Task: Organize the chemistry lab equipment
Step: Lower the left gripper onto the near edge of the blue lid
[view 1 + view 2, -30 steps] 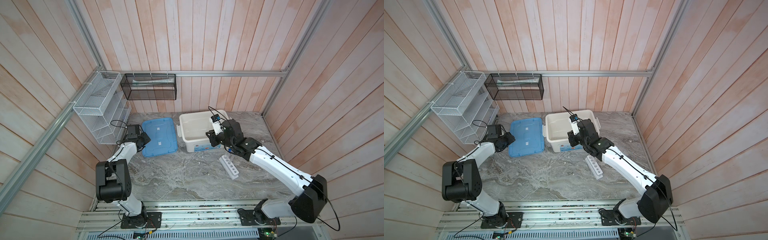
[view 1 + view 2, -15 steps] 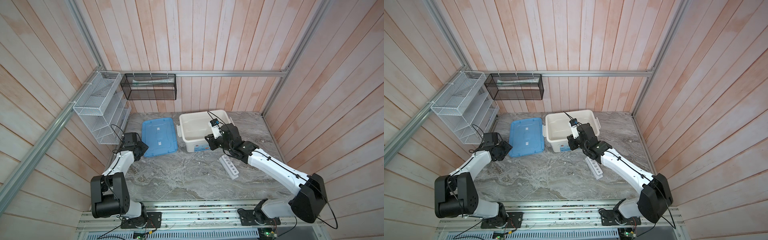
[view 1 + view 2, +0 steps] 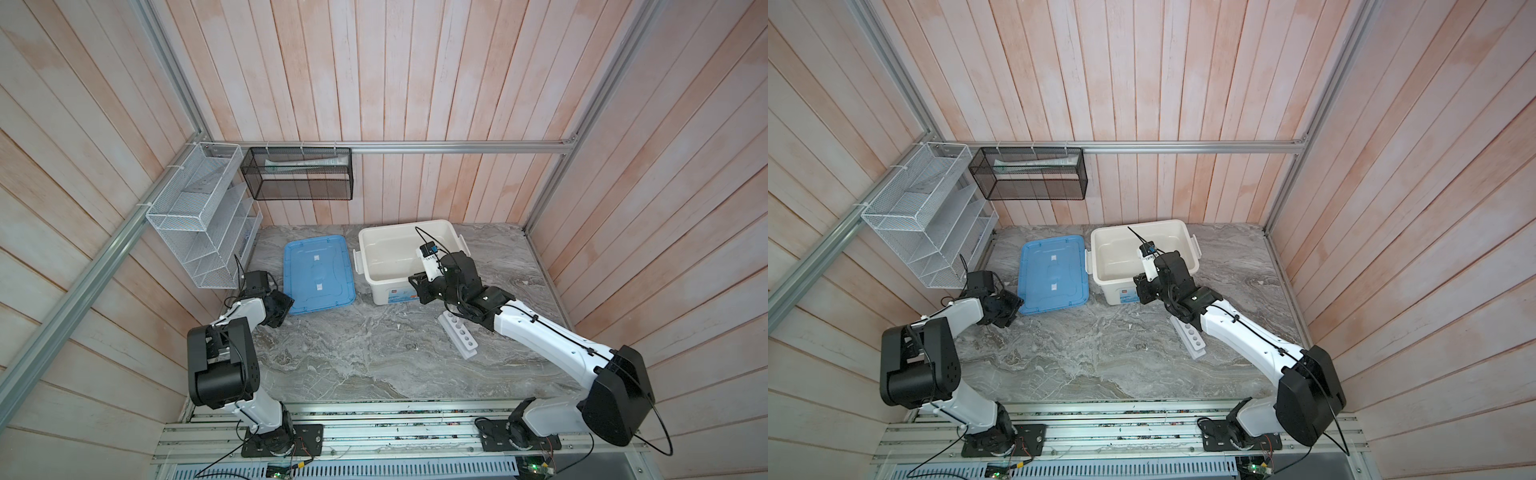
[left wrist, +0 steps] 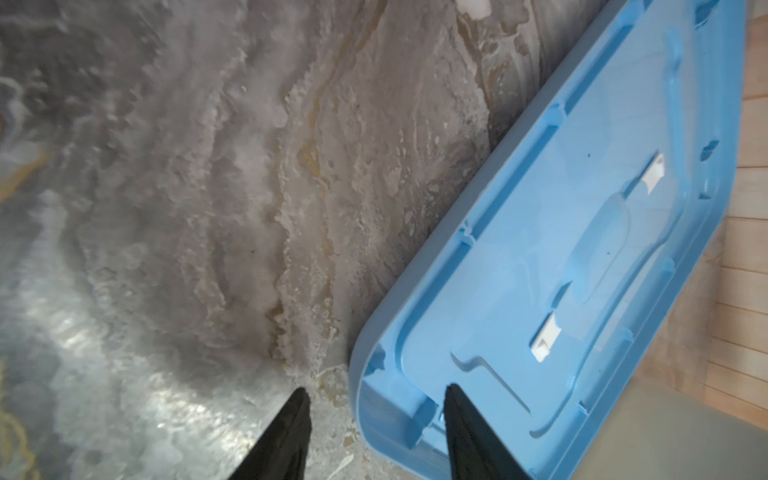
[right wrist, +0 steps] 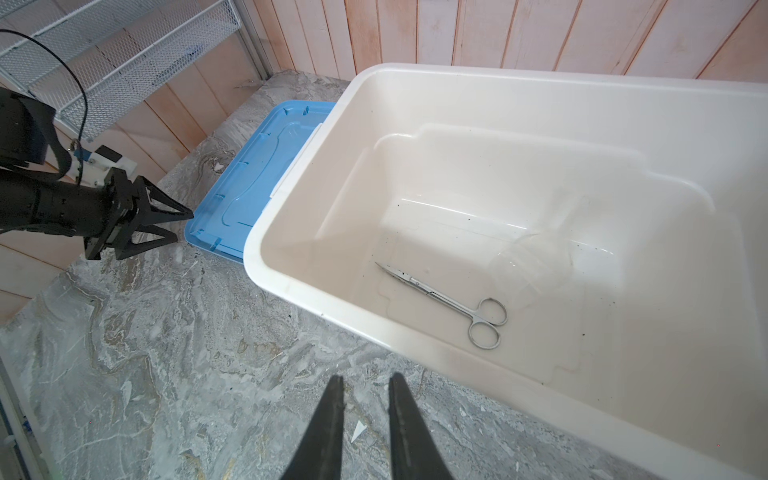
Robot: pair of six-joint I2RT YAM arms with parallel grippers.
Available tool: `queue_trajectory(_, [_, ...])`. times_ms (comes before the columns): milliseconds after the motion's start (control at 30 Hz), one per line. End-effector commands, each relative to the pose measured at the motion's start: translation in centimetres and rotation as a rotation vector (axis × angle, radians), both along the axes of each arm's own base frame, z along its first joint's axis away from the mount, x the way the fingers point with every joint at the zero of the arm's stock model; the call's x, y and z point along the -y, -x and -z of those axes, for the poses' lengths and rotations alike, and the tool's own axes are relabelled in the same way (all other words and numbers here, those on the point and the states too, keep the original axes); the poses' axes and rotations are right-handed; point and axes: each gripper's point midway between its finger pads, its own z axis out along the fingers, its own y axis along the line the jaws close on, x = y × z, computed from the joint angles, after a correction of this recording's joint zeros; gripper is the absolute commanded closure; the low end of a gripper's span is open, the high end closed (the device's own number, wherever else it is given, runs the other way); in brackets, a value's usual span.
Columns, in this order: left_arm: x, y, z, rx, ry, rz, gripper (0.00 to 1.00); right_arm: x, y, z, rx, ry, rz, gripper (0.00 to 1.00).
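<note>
Two black tapered fingers of the right gripper (image 5: 366, 380) stand a narrow gap apart, pinching nothing, low over the grey marbled counter (image 5: 166, 353) just in front of the near wall of a glossy white plastic bin (image 5: 498, 91). On the bin's floor, slim steel scissors (image 5: 449, 301) lie flat, their long axis roughly along that near wall, tips pointing left and ring handles right. A clear round dish (image 5: 536, 270), faint in outline, sits just beyond the handles. Left of the bin lies a ribbed blue lid (image 3: 318, 274). The left gripper (image 4: 376, 392), spread, straddles the lid's near-left corner. A white six-hole rack (image 3: 457, 334) lies beside the right arm, running far-left to near-right. Pale wood planks wall the cell.
</note>
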Motion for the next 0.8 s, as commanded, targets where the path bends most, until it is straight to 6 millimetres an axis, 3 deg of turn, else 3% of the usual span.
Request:
queue_trajectory(0, [-0.4,-1.0,-0.4,0.02,-0.012,0.015,0.49,0.0,-0.2,-0.7,0.011,-0.033,0.001,0.79])
queue_trajectory(767, [0.0,-1.4,3.8,-0.132,-0.004,0.124,0.87,2.7,-0.5,0.6,0.004,-0.093,0.037,0.8])
